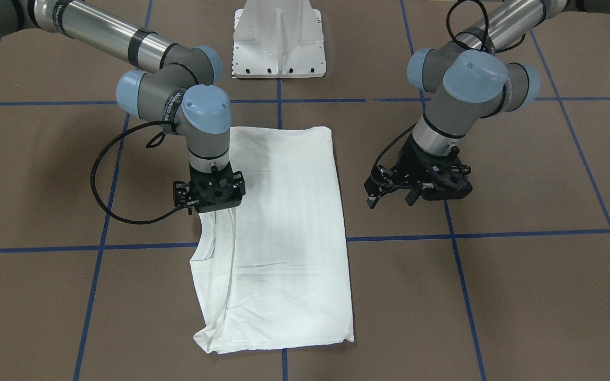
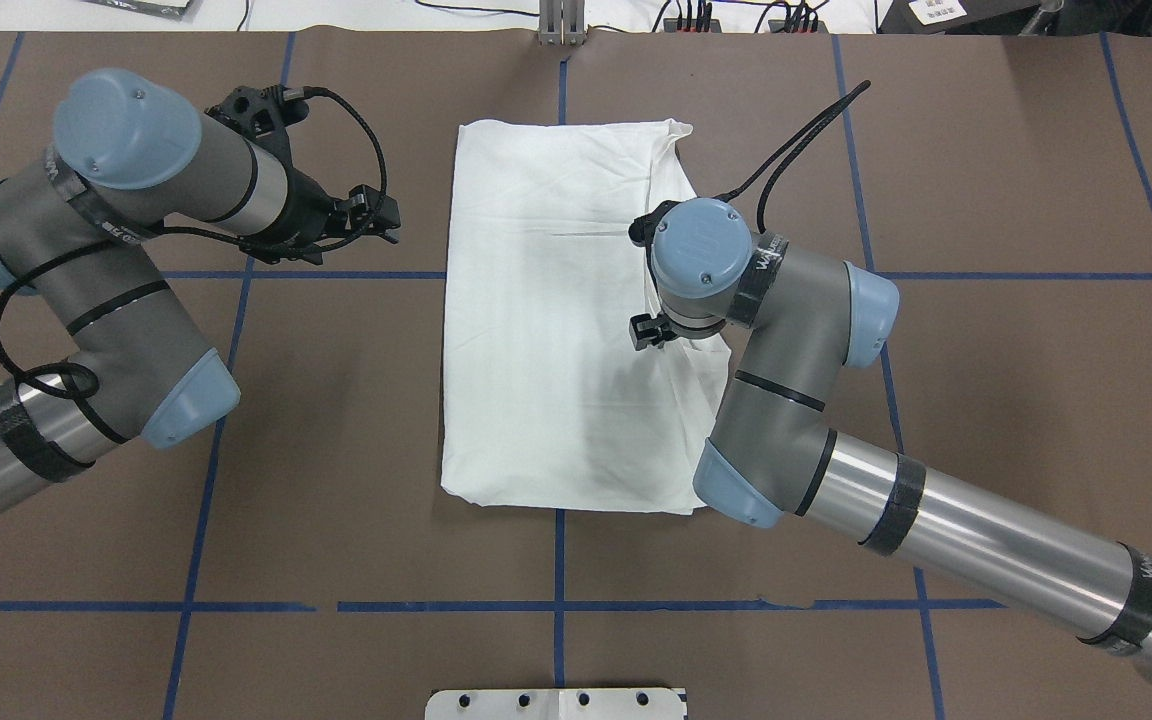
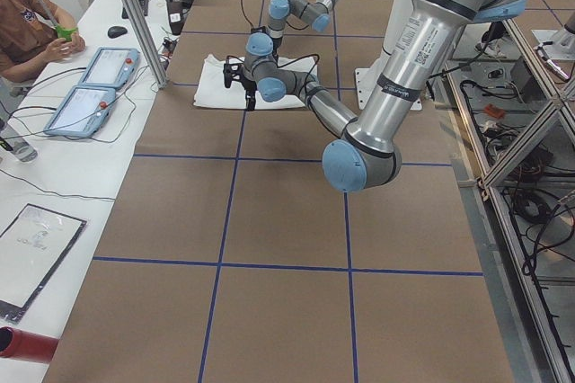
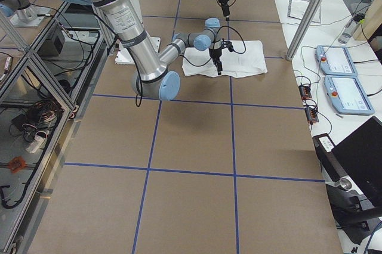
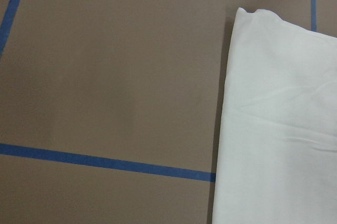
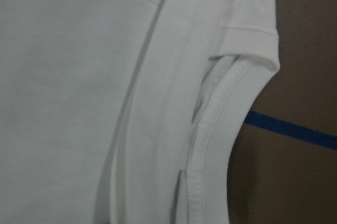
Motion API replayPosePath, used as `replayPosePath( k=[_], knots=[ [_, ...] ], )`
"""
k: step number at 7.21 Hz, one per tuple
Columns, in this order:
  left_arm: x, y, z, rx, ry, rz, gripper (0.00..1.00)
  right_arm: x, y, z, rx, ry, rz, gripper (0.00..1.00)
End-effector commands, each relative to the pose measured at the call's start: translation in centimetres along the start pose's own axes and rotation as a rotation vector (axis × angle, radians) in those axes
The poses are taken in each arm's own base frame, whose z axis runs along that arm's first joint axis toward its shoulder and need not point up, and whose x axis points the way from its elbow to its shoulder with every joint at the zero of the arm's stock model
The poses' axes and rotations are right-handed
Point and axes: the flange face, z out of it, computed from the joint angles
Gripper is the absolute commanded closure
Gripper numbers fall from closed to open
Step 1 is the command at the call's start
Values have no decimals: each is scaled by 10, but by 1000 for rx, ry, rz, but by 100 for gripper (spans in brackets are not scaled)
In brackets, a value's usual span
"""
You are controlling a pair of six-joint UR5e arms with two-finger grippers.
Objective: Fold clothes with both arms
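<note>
The white T-shirt (image 1: 284, 222) lies folded into a long rectangle at the middle of the table, and shows in the overhead view (image 2: 556, 330) too. No text shows on it. My right gripper (image 1: 215, 210) points straight down at the shirt's edge on the robot's right, where layered hems and the collar (image 6: 210, 145) lie. Its fingers are hidden under the gripper body and wrist (image 2: 658, 330), so I cannot tell whether it is open or shut. My left gripper (image 1: 389, 200) hovers open and empty off the shirt's other long edge (image 2: 388, 222). The left wrist view shows a shirt corner (image 5: 284, 129).
The white pedestal base (image 1: 278, 42) stands behind the shirt's near end. Blue tape lines (image 1: 141, 246) cross the brown table cover. An operator (image 3: 27, 23) and two control tablets (image 3: 90, 86) are at a side table beyond the shirt's far end.
</note>
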Motion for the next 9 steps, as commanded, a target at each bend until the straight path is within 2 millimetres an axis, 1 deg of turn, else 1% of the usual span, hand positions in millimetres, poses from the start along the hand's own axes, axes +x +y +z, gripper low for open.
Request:
replayPosePath(
  k=[1,2,3,4,5,6,7,8,9],
  knots=[
    [2,1,1,-1,1,-1,0,15,-8,-4,-1,3,12,0],
    [2,0,4,-3,-3,-3,0,35,-3,1,-11,22,13,0],
    [3,0,4,-1,-2,-3,0,67,-2,2,-9,40,-15,0],
    [6,-1,2,0,2,-4,0,111,3,2,-7,64,-58,0],
    [7,0,3,-1,3,-4,0,136,-3,-6,-10,57,-67,0],
    [11,4,5,-6,4,0,0,140,-8,-13,-22,23,-55,0],
    [13,5,3,-8,9,-3,0,133,-9,-25,-12,-7,-60,0],
    [15,12,7,-20,11,-26,0,124,-7,-43,-5,-58,-55,0],
    [20,27,9,-40,18,-60,0,119,-4,-58,4,-99,-36,0]
  ],
)
